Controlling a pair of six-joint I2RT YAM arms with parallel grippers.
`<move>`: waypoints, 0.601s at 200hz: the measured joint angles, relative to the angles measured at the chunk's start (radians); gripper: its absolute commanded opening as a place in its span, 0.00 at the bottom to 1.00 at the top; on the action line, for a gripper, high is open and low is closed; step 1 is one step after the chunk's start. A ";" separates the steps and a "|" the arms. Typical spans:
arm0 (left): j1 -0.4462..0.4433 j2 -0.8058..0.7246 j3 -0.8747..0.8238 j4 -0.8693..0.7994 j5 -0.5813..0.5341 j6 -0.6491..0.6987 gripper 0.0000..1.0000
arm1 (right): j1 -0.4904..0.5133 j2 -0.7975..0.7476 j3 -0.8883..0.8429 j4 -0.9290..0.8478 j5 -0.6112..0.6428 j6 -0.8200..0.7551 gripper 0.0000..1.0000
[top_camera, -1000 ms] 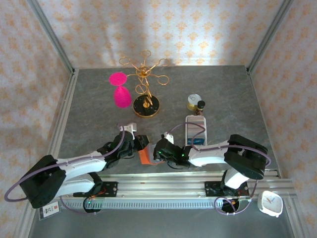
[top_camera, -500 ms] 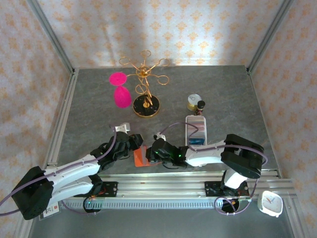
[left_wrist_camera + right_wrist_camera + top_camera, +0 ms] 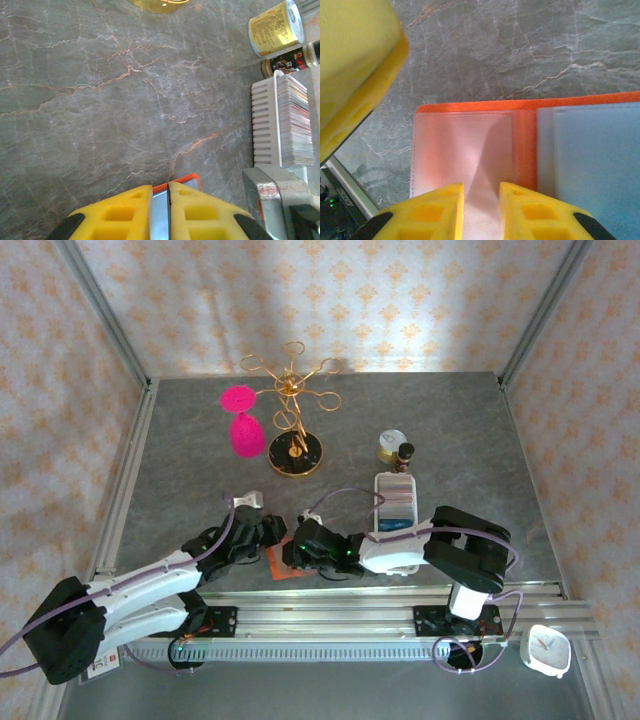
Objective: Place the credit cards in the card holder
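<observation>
The orange-red card holder [image 3: 279,562] lies open on the table near the front edge, between both grippers. My left gripper [image 3: 160,187] is nearly shut, clear of the card holder [image 3: 189,178]. My right gripper [image 3: 481,187] stands open just above the card holder [image 3: 525,130], over its pale pinkish clear pocket [image 3: 462,150]. I cannot tell whether a card lies in that pocket. A grey-blue pocket [image 3: 595,155] fills the right half. A stack of credit cards [image 3: 295,122] stands in the white slotted tray [image 3: 397,502].
A gold wire stand [image 3: 293,430] and a pink glass [image 3: 243,425] stand at the back. A yellow tin [image 3: 392,446] and a small dark bottle [image 3: 405,453] sit behind the tray. The metal rail [image 3: 330,605] runs along the near edge, with a white clock [image 3: 546,650] beyond it.
My right gripper has slid left over the card holder and its fingers have parted. The card holder has shifted a little left, with the left gripper clear of it.
</observation>
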 measured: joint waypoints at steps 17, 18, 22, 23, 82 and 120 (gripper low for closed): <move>0.000 -0.014 -0.011 -0.003 0.014 -0.014 0.09 | 0.000 0.002 0.002 -0.008 0.005 0.005 0.21; 0.000 -0.016 -0.012 -0.003 0.016 -0.013 0.09 | 0.000 0.002 0.002 -0.008 0.006 0.005 0.21; 0.000 -0.019 -0.018 -0.003 0.021 -0.019 0.08 | 0.000 0.004 0.003 -0.009 0.006 0.007 0.21; 0.000 -0.020 -0.019 -0.003 0.021 -0.020 0.08 | 0.000 0.005 0.003 -0.008 0.006 0.007 0.21; 0.000 -0.055 -0.130 -0.006 0.084 -0.069 0.05 | 0.004 0.019 0.017 -0.026 0.026 0.028 0.17; 0.000 -0.045 -0.153 0.003 0.114 -0.080 0.03 | 0.008 0.019 0.018 -0.032 0.051 0.060 0.16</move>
